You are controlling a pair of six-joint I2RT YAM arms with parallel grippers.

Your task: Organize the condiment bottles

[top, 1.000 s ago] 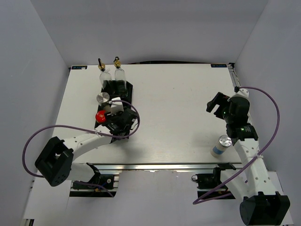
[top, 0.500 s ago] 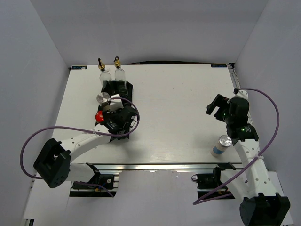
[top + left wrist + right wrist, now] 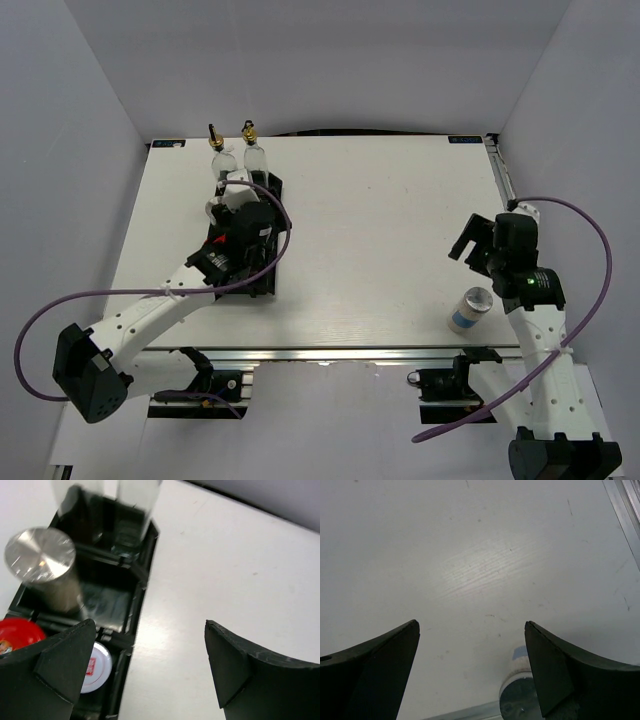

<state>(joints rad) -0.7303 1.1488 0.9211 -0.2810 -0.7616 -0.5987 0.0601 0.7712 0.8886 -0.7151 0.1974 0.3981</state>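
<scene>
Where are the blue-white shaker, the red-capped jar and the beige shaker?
blue-white shaker (image 3: 479, 299): top external view, on its silver lid.
red-capped jar (image 3: 17, 631): left wrist view, on the red cap.
beige shaker (image 3: 40, 555): left wrist view, on its silver lid.

Left gripper (image 3: 149, 627): jaws spread wide, nothing between them, left-centre of overhead frame. Right gripper (image 3: 471, 625): likewise wide, empty, right-centre.

White wood-grain counter (image 3: 380, 230) seen from above, enclosed by three plain pale grey panels: back wall (image 3: 320, 60), left wall (image 3: 60, 200), right wall (image 3: 590, 100). An aluminium rail (image 3: 330, 355) edges the near side; a second rail (image 3: 497, 170) runs along the right edge. The light is soft and even, giving a faint sheen on the scuffed surface.
</scene>
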